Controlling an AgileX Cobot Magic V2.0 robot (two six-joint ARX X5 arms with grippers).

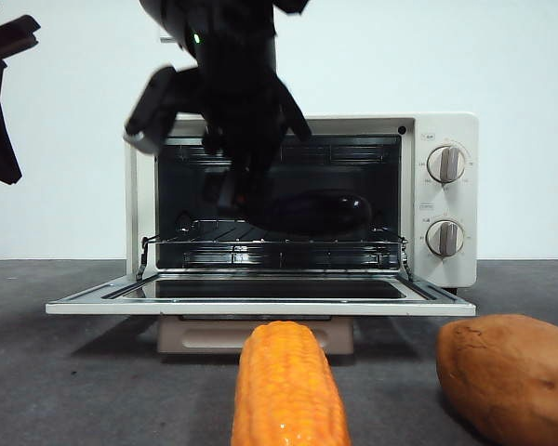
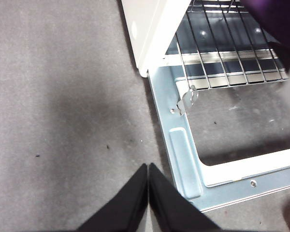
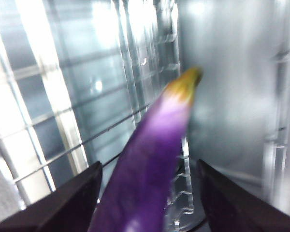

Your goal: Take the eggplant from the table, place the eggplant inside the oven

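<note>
The cream-white oven (image 1: 446,130) stands open, its door (image 1: 260,305) folded flat. The dark-purple eggplant (image 1: 321,209) lies lengthwise inside, just above or on the wire rack (image 1: 279,245); I cannot tell whether it touches. My right gripper (image 1: 242,190) reaches into the cavity from above. In the right wrist view the eggplant (image 3: 150,159) runs between its jaws with the stem tip pointing to the left side wall. The right gripper (image 3: 150,164) is open, with a gap beside one jaw. My left gripper (image 2: 148,166) is shut and empty over the table (image 2: 63,121), by the door's corner (image 2: 183,159).
An orange corn cob (image 1: 288,390) lies on the table in front of the door. A brown sweet potato (image 1: 511,381) sits at the front right. The left arm (image 1: 0,102) hangs at the upper left edge. Two knobs (image 1: 445,201) face front.
</note>
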